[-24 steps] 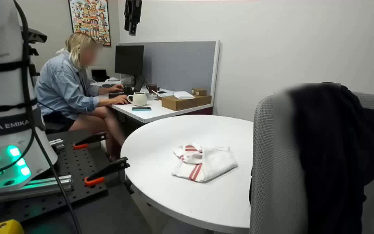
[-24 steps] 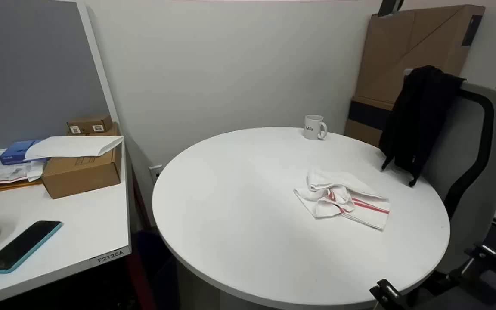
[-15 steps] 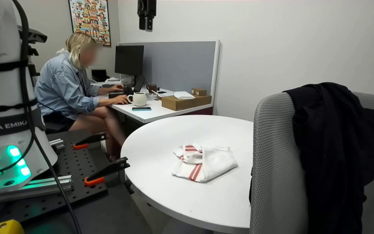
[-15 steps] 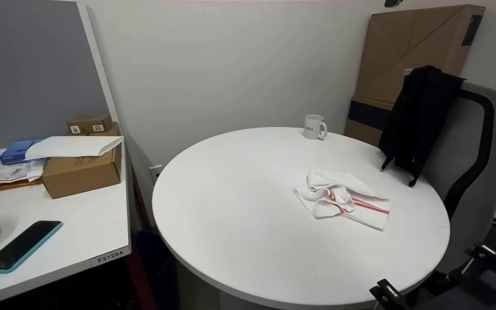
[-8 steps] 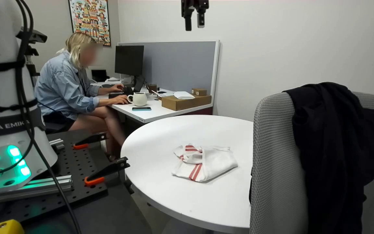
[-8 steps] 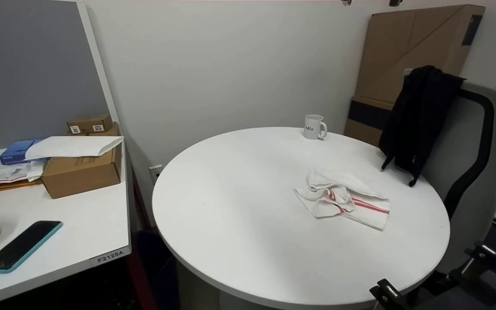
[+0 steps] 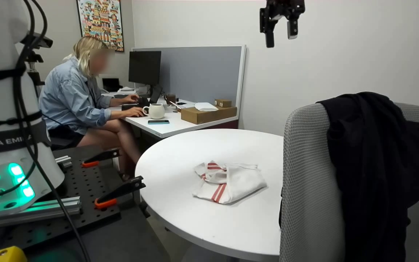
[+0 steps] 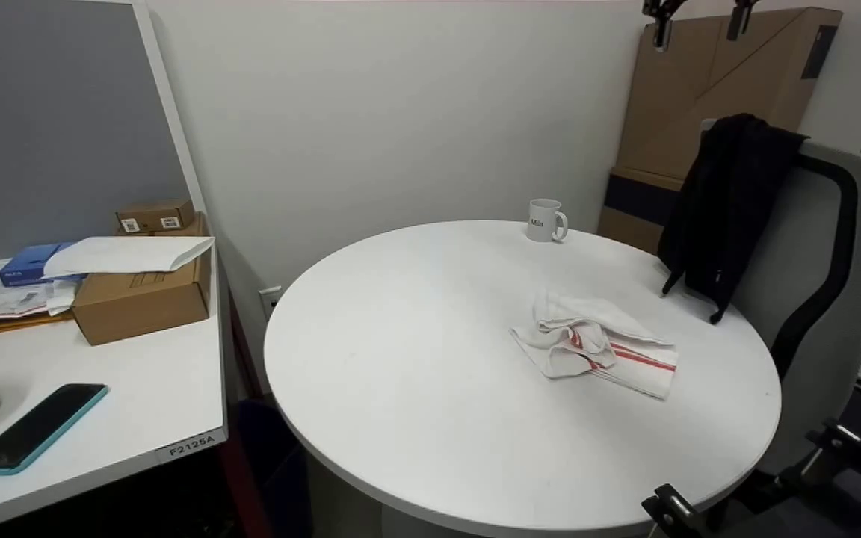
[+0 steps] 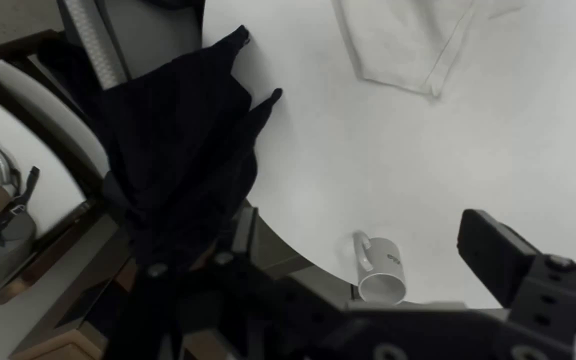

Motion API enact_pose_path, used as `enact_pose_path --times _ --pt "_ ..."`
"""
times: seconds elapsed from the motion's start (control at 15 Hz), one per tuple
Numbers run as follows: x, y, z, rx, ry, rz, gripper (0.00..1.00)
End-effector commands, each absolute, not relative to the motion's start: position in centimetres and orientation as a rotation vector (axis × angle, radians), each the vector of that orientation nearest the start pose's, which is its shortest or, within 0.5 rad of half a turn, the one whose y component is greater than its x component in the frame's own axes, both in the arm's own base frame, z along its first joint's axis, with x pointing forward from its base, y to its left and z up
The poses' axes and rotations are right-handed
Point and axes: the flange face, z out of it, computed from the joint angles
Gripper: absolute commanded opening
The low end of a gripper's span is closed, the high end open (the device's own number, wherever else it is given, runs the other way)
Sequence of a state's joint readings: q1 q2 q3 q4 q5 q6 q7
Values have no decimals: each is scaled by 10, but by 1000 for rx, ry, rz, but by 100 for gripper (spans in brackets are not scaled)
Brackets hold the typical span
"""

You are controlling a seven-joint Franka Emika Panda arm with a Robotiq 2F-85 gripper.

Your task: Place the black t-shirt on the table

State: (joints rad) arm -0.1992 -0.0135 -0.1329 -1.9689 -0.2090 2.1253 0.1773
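At one edge of the table, the black t-shirt is draped, long axis downward, over the chair back, below and aside from the fingers, which are parted wide and empty.

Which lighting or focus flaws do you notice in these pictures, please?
Wrist view: black t-shirt so dark that few folds show, faint shadows beside it on the table; in an exterior view: green base lights glare, the seated person's face is blurred.
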Motion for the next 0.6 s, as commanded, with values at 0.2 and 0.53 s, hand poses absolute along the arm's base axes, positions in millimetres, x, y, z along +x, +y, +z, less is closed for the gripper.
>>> enact_pose_path --times 0.2,0.53 --pt "535 -308 495 -3054 1037 -310 100" --pt "531 -354 462 -2947 1193 -290 100"
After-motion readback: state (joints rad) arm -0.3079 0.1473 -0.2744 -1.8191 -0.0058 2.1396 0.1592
